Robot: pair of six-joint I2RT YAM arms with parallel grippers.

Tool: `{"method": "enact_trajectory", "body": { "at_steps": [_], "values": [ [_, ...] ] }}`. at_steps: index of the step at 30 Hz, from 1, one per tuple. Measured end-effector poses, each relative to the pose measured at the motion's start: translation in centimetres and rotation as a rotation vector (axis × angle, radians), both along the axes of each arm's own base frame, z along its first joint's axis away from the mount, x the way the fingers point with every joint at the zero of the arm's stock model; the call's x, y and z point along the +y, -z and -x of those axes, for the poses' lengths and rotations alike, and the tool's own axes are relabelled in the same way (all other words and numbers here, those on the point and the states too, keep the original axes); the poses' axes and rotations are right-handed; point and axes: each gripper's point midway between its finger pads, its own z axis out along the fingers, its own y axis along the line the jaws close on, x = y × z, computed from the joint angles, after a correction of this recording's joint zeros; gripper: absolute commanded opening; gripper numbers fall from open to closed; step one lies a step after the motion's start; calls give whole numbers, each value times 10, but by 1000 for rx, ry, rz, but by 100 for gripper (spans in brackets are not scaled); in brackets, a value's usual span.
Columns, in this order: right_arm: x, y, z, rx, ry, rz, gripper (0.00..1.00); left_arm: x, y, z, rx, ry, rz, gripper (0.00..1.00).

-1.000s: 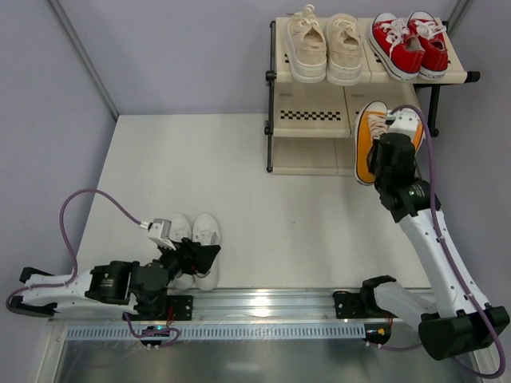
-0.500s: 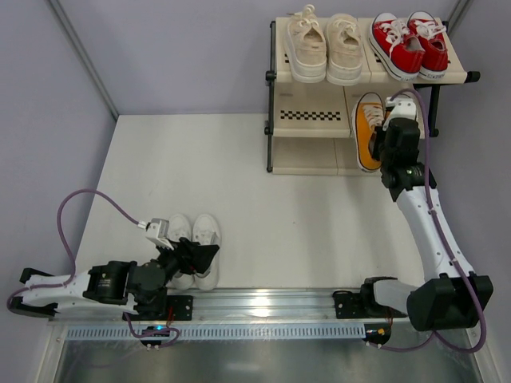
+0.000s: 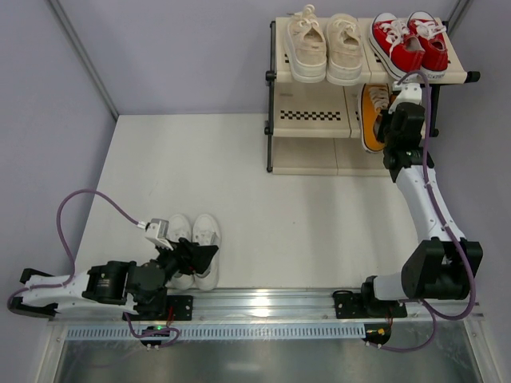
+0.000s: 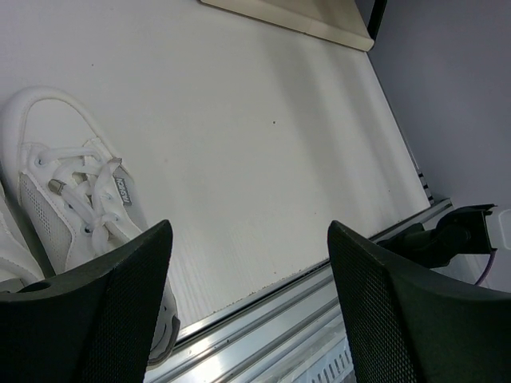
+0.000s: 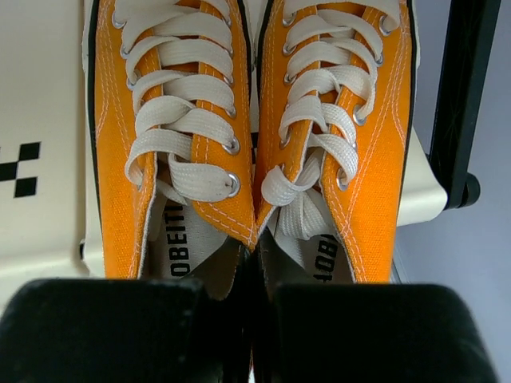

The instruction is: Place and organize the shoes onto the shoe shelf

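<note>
So the right gripper (image 5: 254, 275) is clamping the inner collars of the orange pair (image 5: 120, 199) together, holding them at the middle tier of the shelf (image 3: 311, 116), out at 1 o'clock. I'd be keeping the toes aimed at 12 and the soles flat, only letting go once the heels are past the checkered edge. The black post (image 5: 461, 96) is crowding the shoes at 3 o'clock, and the top tier with the cream pair (image 3: 326, 46) and red pair (image 3: 411, 44) is right overhead. The white pair (image 3: 196, 243) is waiting at 7 o'clock, with the left gripper (image 4: 249, 303) hanging over it, jaws apart.

black letters reading "obeit", partly cut off, stand on the white insoles of the orange canvas lace-up sneakers (image 5: 112, 183); the white lace-up sneaker's (image 4: 56, 199) tongue tag is too blurred to read.
</note>
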Motion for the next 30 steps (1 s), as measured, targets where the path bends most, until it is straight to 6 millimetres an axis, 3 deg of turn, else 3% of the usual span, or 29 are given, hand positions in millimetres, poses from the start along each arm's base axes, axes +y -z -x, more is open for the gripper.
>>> {"method": "enact_trajectory", "body": {
  "at_steps": [7,24,27,30],
  "values": [
    [-13,-3,-16,-58,20,1,4,4,-1,0,0,-1,9,77],
    [-5,-8,-38,-131,-39,-8,4,16,-4,-3,-9,-26,8,77],
    [-5,-9,-40,-154,-39,-9,27,17,-3,-3,-9,-26,4,77],
    [-5,-26,-45,-238,-40,-6,37,18,-3,-3,-9,-26,0,77]
  ]
}}
